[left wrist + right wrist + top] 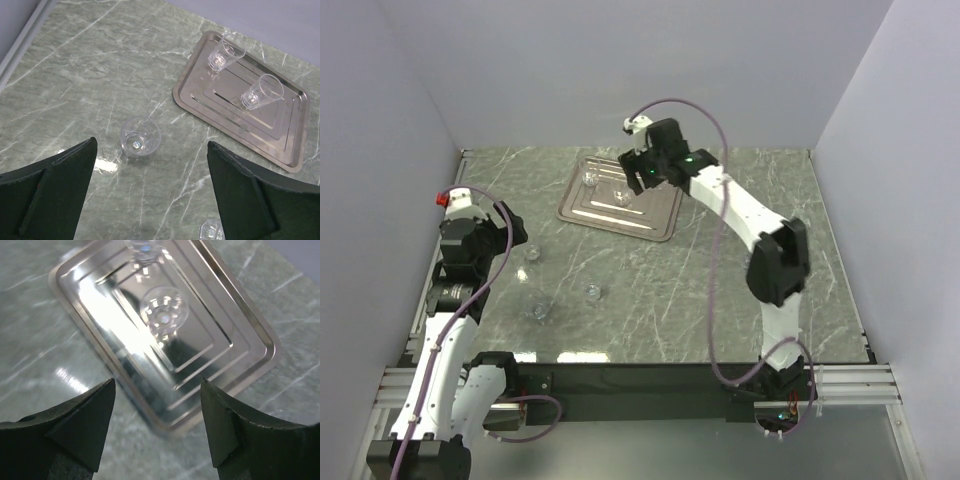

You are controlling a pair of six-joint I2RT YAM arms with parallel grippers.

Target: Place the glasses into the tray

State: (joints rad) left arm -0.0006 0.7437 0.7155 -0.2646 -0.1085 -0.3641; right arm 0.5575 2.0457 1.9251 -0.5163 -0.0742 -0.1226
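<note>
The silver tray (655,215) lies at the back middle of the table. Two clear glasses stand in it, one (591,179) at its far left and one (621,195) near its middle. Three more glasses (532,253) (592,292) (539,306) stand on the marble at the left. My right gripper (640,175) hangs open and empty over the tray. In the right wrist view (157,382) it is just over the tray's (115,315) rim, with a glass (163,311) beyond it. My left gripper (151,145) is open and empty above a loose glass (140,136).
In the left wrist view the tray (235,120) with its two glasses (226,52) (261,92) lies to the upper right, and another loose glass (211,230) sits by the right finger. Grey walls close the table's back and sides.
</note>
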